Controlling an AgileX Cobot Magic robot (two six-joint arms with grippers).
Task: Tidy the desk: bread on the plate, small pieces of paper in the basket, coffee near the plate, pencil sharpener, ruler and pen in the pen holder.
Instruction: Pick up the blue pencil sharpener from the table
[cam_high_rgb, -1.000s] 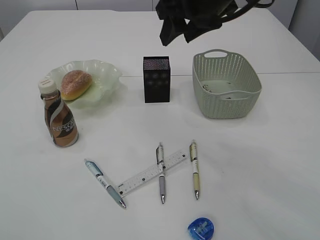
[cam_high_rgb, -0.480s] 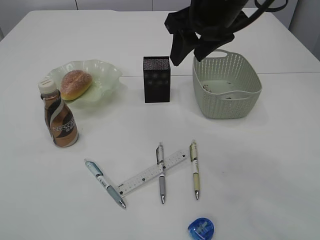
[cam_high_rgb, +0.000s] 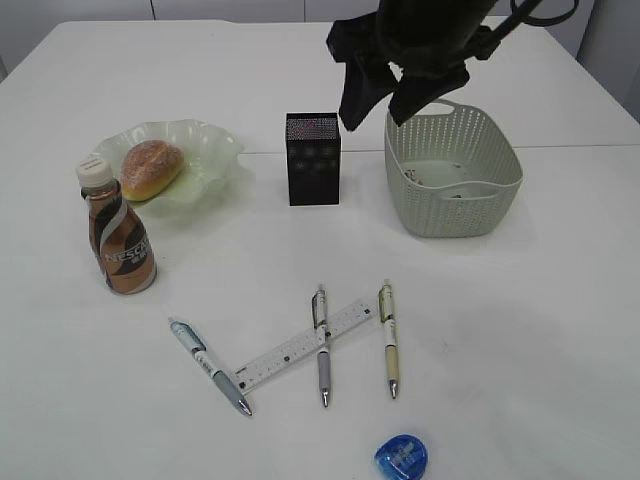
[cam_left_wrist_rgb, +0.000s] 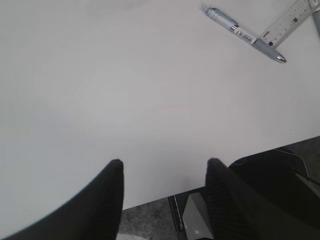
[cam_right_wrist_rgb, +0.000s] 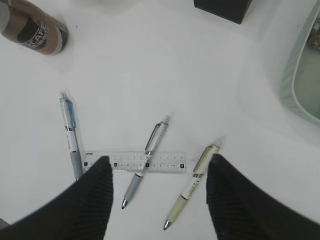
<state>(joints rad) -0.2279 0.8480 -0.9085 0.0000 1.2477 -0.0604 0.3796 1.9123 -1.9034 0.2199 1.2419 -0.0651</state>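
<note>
Watching right gripper (cam_high_rgb: 385, 103): I am seeing it hanging high over the far side of the tabletop (cam_high_rgb: 520, 330), above the gap between pen holder and basket, jaws spread and grasping nothing.
Left gripper (cam_left_wrist_rgb: 162, 172): I am seeing it only in its wrist view, jaws parted and empty, sitting over bare tabletop near the front edge.
Bread (cam_high_rgb: 152, 167): lying on the plate (cam_high_rgb: 215, 145), at the far left.
Coffee (cam_high_rgb: 118, 238): standing upright just in front of the plate, cap on.
Pen holder (cam_high_rgb: 313, 158): standing upright in the middle of the far side; I cannot tell what is inside it.
Basket (cam_high_rgb: 452, 172): sitting to the right of the pen holder, with a few small pieces of paper (cam_high_rgb: 440, 183) lying on its floor.
Ruler (cam_high_rgb: 303, 346): lying flat at a slant on the near half of the tabletop.
Grey pen (cam_high_rgb: 322, 346): lying across the ruler, tip towards me.
Blue pen (cam_high_rgb: 210, 366): lying at the ruler's left end, tip close beside that end.
Yellow pen (cam_high_rgb: 389, 338): lying just to the right of the ruler's other end.
Pencil sharpener (cam_high_rgb: 400, 457): sitting alone at the near edge, in front of the pens.
Right wrist view: I am looking down between the two dark fingers (cam_right_wrist_rgb: 82, 200) at all three pens and the ruler.
</note>
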